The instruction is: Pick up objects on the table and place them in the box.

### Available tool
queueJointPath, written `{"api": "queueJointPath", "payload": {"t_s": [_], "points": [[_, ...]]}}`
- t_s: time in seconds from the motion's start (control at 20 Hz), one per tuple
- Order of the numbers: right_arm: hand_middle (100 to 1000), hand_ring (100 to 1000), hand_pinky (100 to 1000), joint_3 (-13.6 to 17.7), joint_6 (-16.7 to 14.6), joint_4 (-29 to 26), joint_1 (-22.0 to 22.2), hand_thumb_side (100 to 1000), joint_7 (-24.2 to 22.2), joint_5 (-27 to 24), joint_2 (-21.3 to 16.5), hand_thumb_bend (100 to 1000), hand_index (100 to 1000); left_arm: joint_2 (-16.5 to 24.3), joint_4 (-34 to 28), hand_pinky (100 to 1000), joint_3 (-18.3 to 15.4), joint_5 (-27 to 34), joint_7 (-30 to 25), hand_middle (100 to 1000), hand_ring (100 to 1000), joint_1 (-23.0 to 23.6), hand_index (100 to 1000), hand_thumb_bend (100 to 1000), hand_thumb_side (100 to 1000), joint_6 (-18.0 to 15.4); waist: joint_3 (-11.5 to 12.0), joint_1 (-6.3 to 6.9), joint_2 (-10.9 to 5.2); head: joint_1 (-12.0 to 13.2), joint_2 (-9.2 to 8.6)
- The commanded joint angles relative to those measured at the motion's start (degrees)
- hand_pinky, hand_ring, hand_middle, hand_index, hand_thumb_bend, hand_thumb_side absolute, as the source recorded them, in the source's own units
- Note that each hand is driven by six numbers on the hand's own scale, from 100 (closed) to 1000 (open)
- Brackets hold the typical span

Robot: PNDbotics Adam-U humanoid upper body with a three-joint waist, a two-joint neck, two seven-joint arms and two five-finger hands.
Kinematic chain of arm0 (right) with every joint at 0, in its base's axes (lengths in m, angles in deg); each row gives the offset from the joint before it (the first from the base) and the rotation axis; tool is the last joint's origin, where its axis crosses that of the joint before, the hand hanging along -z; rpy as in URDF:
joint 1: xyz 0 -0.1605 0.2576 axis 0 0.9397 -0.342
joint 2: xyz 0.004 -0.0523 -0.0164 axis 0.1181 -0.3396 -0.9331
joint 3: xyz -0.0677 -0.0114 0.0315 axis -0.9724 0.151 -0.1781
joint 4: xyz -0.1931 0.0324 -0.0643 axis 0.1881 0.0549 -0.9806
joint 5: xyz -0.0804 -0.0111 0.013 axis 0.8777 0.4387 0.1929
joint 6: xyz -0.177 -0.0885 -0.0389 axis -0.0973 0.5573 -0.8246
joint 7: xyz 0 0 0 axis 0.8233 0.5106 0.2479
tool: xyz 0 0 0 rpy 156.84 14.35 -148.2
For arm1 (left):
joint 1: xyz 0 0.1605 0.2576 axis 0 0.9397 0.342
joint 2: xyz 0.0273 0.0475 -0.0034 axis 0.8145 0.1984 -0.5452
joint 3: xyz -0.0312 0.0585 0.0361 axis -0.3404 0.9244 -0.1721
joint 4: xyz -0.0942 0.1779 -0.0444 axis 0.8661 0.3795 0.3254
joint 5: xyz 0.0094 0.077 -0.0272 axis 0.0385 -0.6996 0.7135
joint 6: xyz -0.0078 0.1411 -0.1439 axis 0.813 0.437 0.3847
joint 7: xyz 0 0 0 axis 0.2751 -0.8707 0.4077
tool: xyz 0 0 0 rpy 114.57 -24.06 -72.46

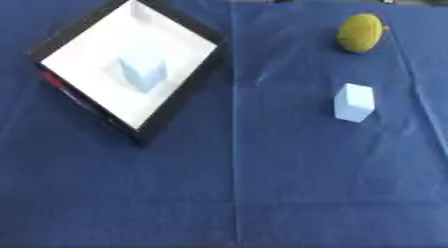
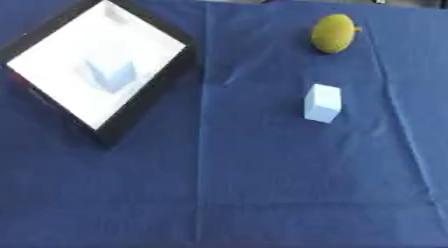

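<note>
Two items left on the tabletop (image 1: 262, 192): pale blue block (image 1: 353, 102), right of centre, upright; yellow-green fruit (image 1: 360, 33), beyond it, apart; one similar block (image 1: 142, 73) already inside the box (image 1: 179, 109), far left; neither robot hand in view, so grip state cannot be told; risk, judged: the rounded fruit may roll if nudged; the box sits askew, so a release near its rim could miss; blue cloth, creased, covers the surface; dark shapes at the far edge.
</note>
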Motion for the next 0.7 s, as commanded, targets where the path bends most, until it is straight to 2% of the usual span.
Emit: {"api": "queueJointPath", "payload": {"t_s": [0.05, 0.3, 0.55, 0.6, 0.7], "points": [[785, 879, 1000, 1.8, -6.2, -5.0, 3.7, 355, -1.3, 1.3, -6.4, 100, 908, 2.1, -0.5, 568, 0.0, -0.1, -0.6, 757, 871, -0.7, 692, 100, 642, -0.1, -0.2, 0.82, -0.14, 0.3, -0.08], [793, 887, 1000, 2.5, -7.1, -10.1, 11.7, 378, 2.1, 5.1, -8.7, 100, 914, 2.2, -0.3, 569, 0.1, -0.1, -1.0, 757, 873, -0.8, 691, 100, 642, -0.2, -0.2, 0.93, 0.06, 0.3, -0.08], [793, 887, 1000, 2.4, -7.0, -11.5, 13.1, 378, 3.7, 7.2, -8.9, 100, 914, 2.2, -0.3, 569, 0.2, -0.1, -1.2, 757, 873, -0.9, 691, 100, 642, -0.2, -0.2, 0.96, 0.08, 0.3, -0.08], [789, 888, 1000, 2.0, -7.2, -11.9, 13.5, 422, 3.6, 7.6, -8.7, 100, 917, 2.1, -0.3, 570, 0.3, -0.1, -1.3, 758, 875, -1.0, 690, 100, 642, -0.2, -0.1, 1.05, 0.09, 0.1, -0.08], [786, 887, 1000, 0.3, -7.3, -13.3, 14.0, 424, 2.3, 9.2, -7.9, 100, 917, 2.0, -0.2, 570, 0.6, 0.0, -1.7, 758, 876, -1.1, 690, 100, 642, -0.1, 0.0, 1.21, 0.04, -0.1, -0.08]]}}
